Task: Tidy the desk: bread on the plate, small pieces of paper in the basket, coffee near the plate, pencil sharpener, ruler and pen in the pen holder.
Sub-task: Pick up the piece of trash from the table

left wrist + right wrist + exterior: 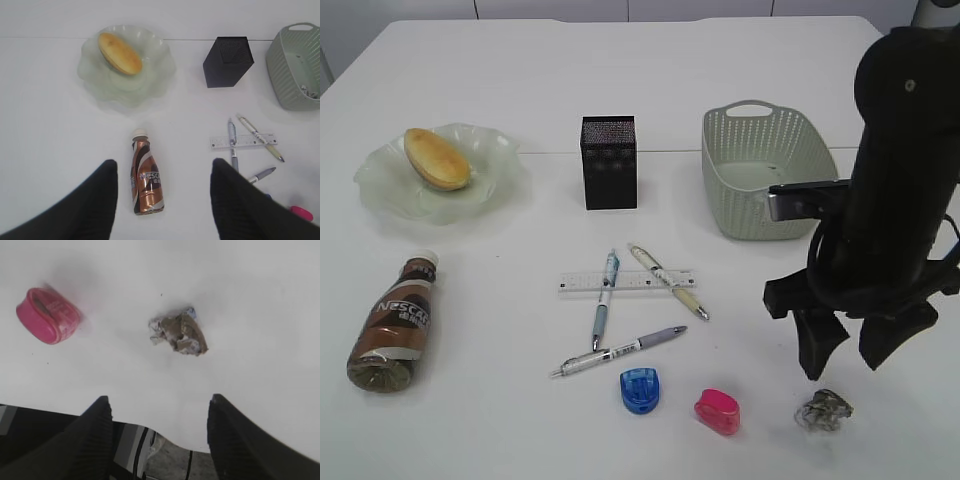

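Observation:
The bread (437,158) lies on the green glass plate (498,160) at the back left. The coffee bottle (393,323) lies on its side at the front left. The black pen holder (609,162) stands mid-table, the green basket (760,170) to its right. A ruler (625,281) and three pens (603,310) lie in the middle; a blue sharpener (640,390) and a pink sharpener (717,411) lie in front. A crumpled paper piece (824,409) lies front right. My right gripper (848,365) is open just above it (179,334). My left gripper (162,170) is open above the bottle (146,175).
The white table's front edge shows in the right wrist view (165,437). The basket holds small scraps in the left wrist view (310,92). The left arm does not show in the exterior view.

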Robot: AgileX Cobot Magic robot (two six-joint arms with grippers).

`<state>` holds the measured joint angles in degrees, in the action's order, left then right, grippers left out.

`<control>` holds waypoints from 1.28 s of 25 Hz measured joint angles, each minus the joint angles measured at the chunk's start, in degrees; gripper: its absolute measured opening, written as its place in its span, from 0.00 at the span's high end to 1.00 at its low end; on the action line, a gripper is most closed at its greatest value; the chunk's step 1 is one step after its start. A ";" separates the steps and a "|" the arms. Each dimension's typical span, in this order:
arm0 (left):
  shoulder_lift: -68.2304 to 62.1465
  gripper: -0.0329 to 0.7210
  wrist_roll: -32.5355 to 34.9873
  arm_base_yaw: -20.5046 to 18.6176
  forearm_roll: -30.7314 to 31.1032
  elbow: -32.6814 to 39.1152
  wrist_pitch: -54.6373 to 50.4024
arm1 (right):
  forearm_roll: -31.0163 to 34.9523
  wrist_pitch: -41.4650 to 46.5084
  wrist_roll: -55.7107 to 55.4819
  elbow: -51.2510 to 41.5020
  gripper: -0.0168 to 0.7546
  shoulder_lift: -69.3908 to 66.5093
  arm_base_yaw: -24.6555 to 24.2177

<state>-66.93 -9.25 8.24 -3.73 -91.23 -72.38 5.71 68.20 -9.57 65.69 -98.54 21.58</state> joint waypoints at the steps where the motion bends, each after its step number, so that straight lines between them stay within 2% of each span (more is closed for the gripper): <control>1: 0.00 0.38 0.00 0.00 0.00 0.00 0.00 | -0.25 -0.80 0.00 0.00 0.40 0.00 0.00; 24: 0.00 0.38 0.00 0.00 0.00 0.00 0.00 | -1.53 -6.13 0.10 0.00 0.40 -2.10 0.00; 32: 0.00 0.38 0.00 0.00 0.00 0.00 0.00 | -5.71 -7.48 0.10 0.00 0.40 -2.24 0.00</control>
<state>-66.93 -9.25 8.24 -3.73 -91.23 -72.38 0.00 60.73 -9.47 65.69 -100.77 21.58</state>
